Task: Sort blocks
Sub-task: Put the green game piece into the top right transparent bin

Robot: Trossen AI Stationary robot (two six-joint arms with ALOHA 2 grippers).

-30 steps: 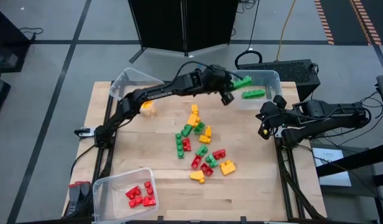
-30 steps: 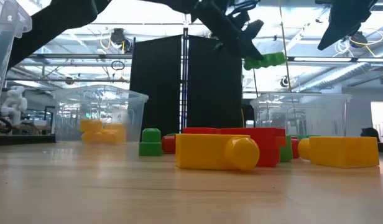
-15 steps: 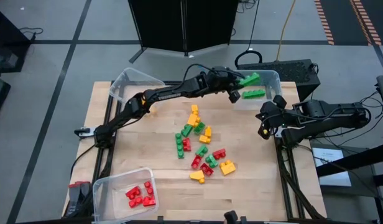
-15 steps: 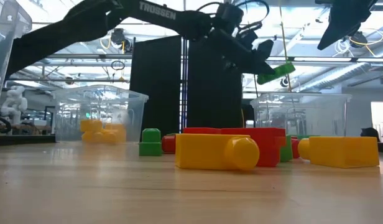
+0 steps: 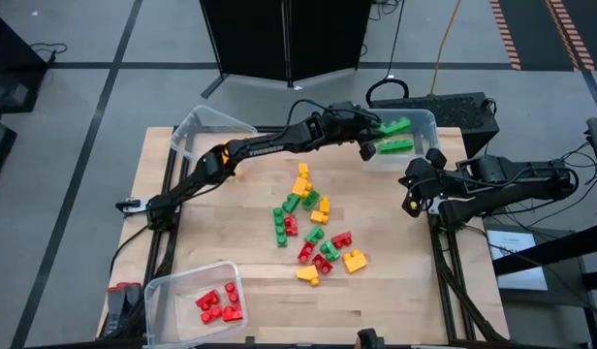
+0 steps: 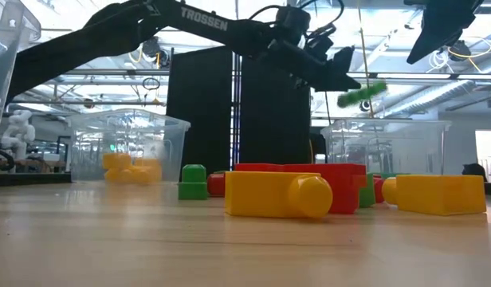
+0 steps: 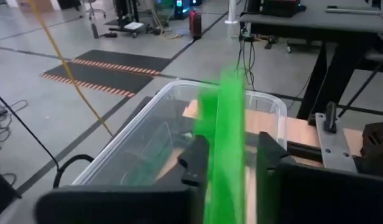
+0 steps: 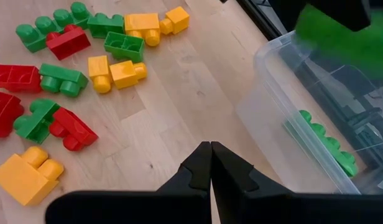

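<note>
- Your wooden table (image 5: 240, 242) carries three clear plastic bins: one at the far left corner (image 5: 197, 128), one at the far right corner (image 5: 426, 124), one at the near left corner (image 5: 163, 296).
- Beyond the far edge you have a tall black cabinet (image 5: 279, 39).
- A yellow cable (image 5: 446, 44) trails over the grey floor to its right.
- Orange-and-black hazard tape (image 5: 507, 34) marks the floor far right.

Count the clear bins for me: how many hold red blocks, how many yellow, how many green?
Bin with red blocks: 1
Bin with yellow blocks: 1
Bin with green blocks: 1
Total: 3 bins
</note>
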